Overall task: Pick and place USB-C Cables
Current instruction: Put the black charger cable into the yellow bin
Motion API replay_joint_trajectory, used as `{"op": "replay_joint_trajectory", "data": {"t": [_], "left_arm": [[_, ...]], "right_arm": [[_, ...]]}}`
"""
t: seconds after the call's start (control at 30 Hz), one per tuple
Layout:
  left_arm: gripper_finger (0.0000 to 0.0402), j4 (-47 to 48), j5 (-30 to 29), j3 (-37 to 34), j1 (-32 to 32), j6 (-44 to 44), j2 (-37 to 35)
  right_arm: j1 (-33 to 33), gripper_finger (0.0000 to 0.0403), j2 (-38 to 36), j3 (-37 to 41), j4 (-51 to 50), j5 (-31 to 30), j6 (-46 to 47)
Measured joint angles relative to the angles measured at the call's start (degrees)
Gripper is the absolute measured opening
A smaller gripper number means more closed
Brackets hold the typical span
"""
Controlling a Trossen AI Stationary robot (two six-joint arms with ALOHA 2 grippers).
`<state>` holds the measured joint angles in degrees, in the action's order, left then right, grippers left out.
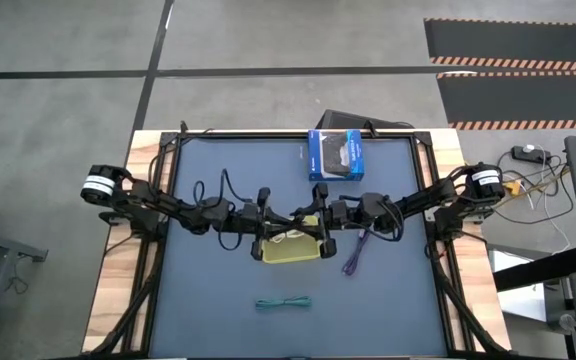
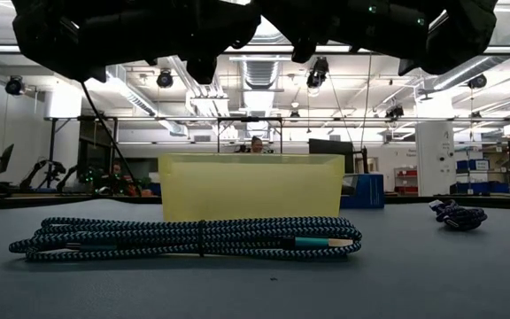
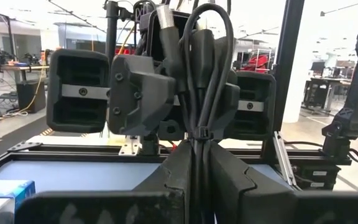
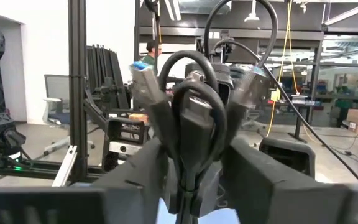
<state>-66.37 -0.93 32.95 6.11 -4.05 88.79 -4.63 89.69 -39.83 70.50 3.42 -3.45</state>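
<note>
Both grippers meet above the yellow bin (image 1: 291, 250) at mid-table. My left gripper (image 3: 196, 155) is shut, and my right gripper (image 4: 194, 163) is still closing, on the black USB-C cable (image 3: 197, 93), a tied bundle held up between them. Its connectors (image 4: 143, 73) show in the right wrist view. The teal cable (image 1: 284, 302) lies flat on the mat nearer the near edge, and in the low view (image 2: 193, 237) it is in front of the bin (image 2: 251, 186). The purple cable (image 1: 356, 250) lies right of the bin. Something pale, perhaps the white cable (image 1: 288, 238), lies in the bin. My left gripper pinches the black cable bundle between its two fingers just below the tie (image 3: 201, 133). The looped end stands up beyond the fingertips, lifted clear. My right gripper is closing on the bundle's other part (image 4: 191, 177) between its fingers (image 4: 148, 171). The loops and both connectors stick out past them, clear of the table.
The blue-and-black retail box (image 1: 335, 155) sits at the far edge of the mat and shows behind the bin in the low view (image 2: 367, 190). A black frame (image 1: 164, 200) borders the mat. Open mat lies left of the bin and along the near edge.
</note>
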Motion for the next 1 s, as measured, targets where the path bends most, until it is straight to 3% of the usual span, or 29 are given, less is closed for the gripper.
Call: {"op": "replay_joint_trajectory", "data": {"t": [0.23,0.5,0.83,1.0], "left_arm": [[0.0026,0.09,0.02,-0.08,0.0,-0.08,0.0],[0.0038,0.02,0.33,-0.37,0.0,-0.05,0.0],[0.0175,0.12,0.9,-0.86,-0.01,-0.03,-0.37],[0.0214,5.37,0.92,-1.14,-0.11,2.02,-2.12]], "right_arm": [[-0.12,0.0044,-0.07,0.0,-0.85,0.04,-0.92],[-0.12,0.0036,-0.07,0.0,-1.34,0.0,-1.06],[-0.12,0.0036,-1.01,0.07,-3.23,-0.44,-0.87],[-0.08,0.0036,-4.18,0.09,-9.01,-0.64,0.22]]}}
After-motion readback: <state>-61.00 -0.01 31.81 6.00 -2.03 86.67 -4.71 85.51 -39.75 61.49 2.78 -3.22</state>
